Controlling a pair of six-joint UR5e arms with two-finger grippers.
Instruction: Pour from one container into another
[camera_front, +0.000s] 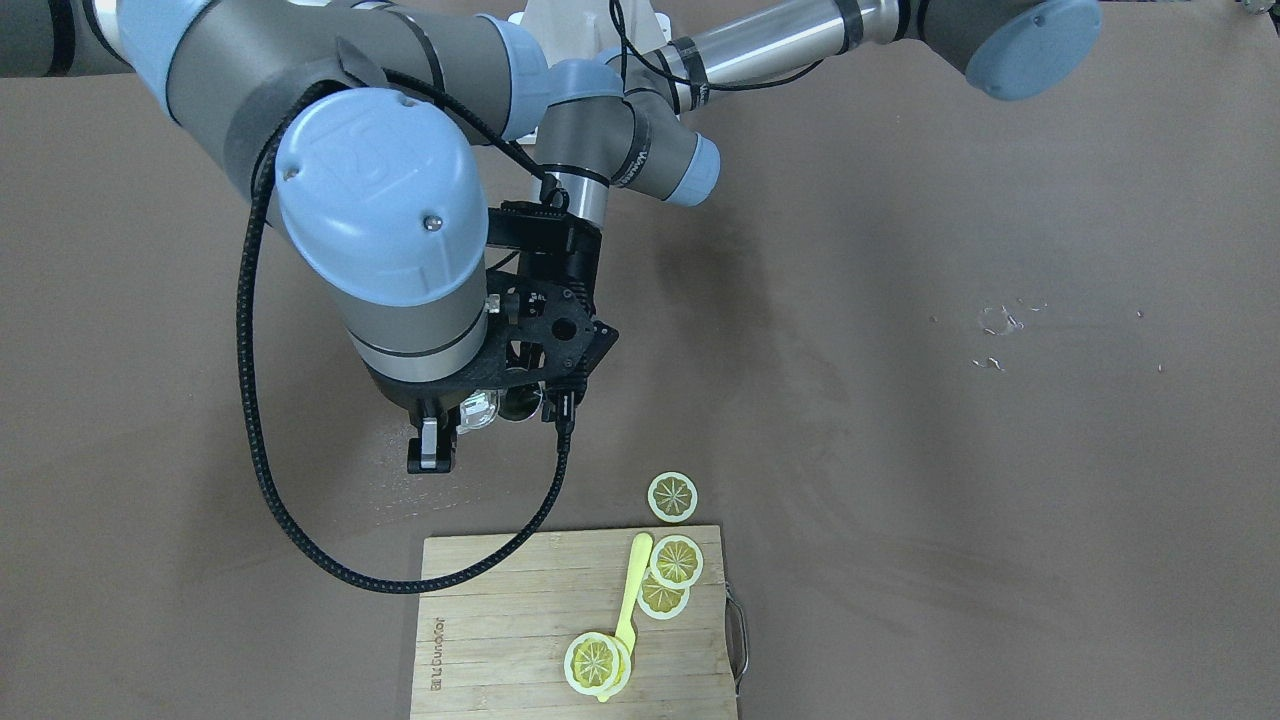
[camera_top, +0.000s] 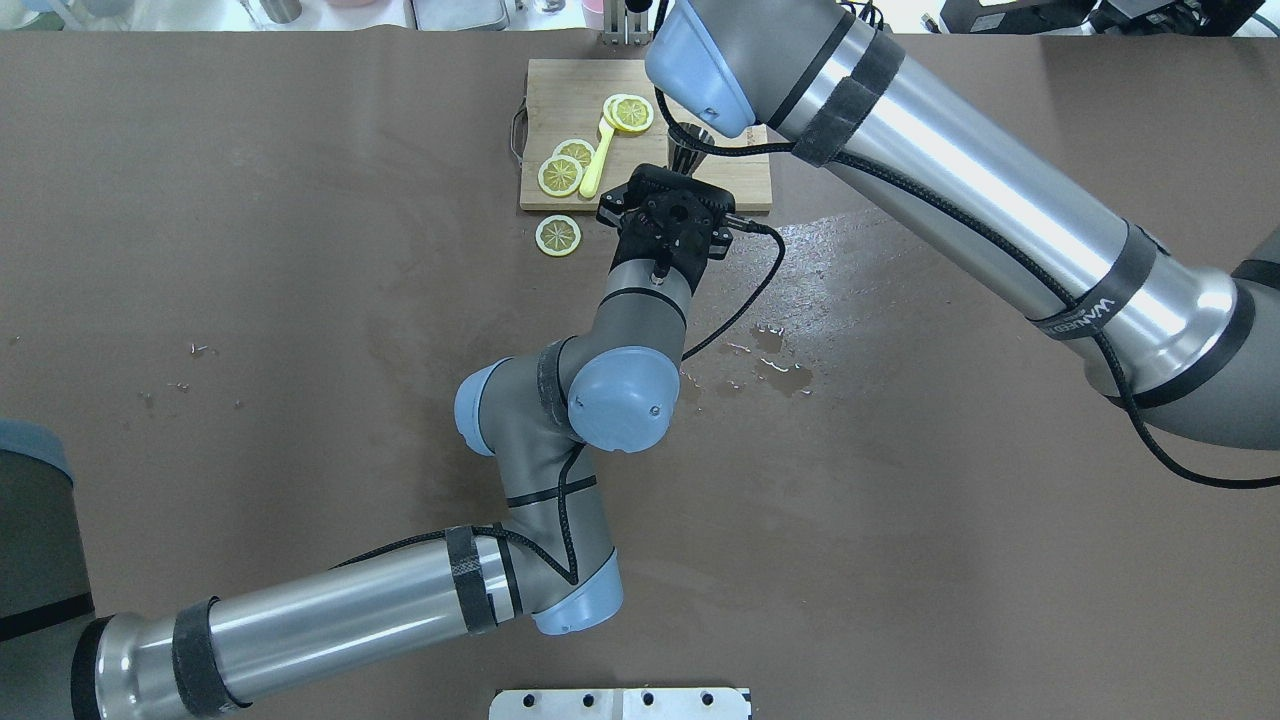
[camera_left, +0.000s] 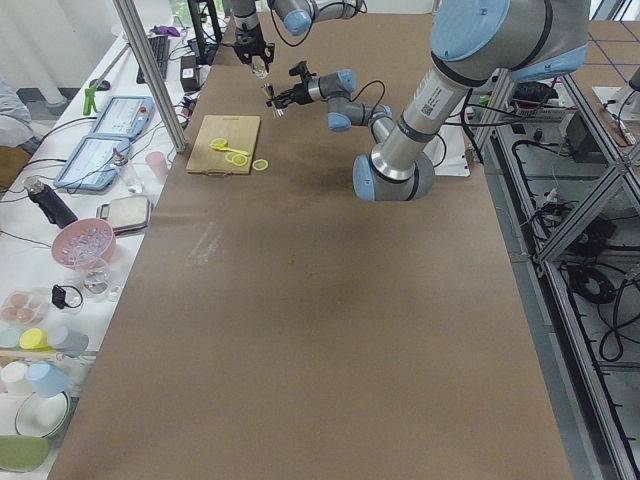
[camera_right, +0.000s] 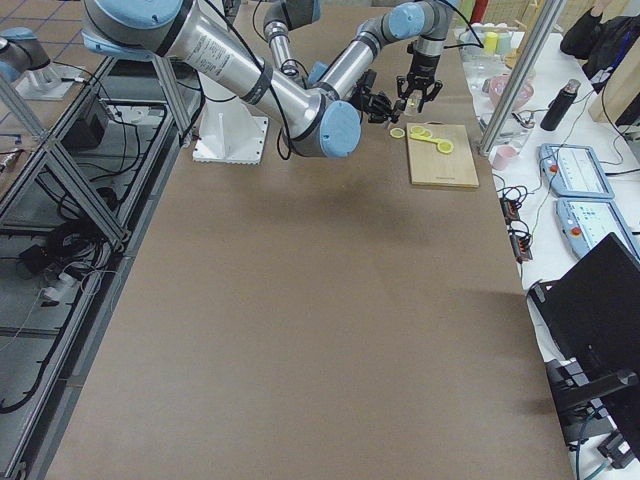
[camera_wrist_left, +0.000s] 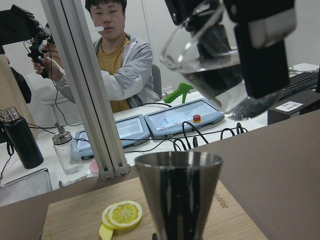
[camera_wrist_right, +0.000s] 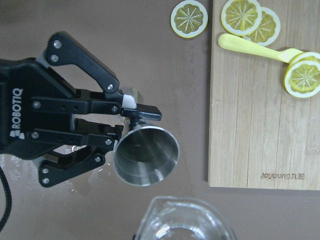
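From the front, the right gripper (camera_front: 442, 430) is clenched on a glass (camera_front: 480, 408), close beside the left gripper (camera_front: 542, 385). The left wrist view shows the glass, with water in it, tilted above a steel jigger (camera_wrist_left: 178, 195). In the right wrist view, the left gripper clamps the jigger's stem over the table (camera_wrist_right: 100, 30), beside the board (camera_wrist_right: 260, 130).

Left end effector (camera_wrist_right: 122, 127), clamped, sits below the clamped right end effector (camera_front: 458, 425).

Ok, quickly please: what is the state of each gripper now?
Left gripper: jaws closed on the steel jigger.
Right gripper: jaws closed on the glass pitcher, tilted above the jigger.
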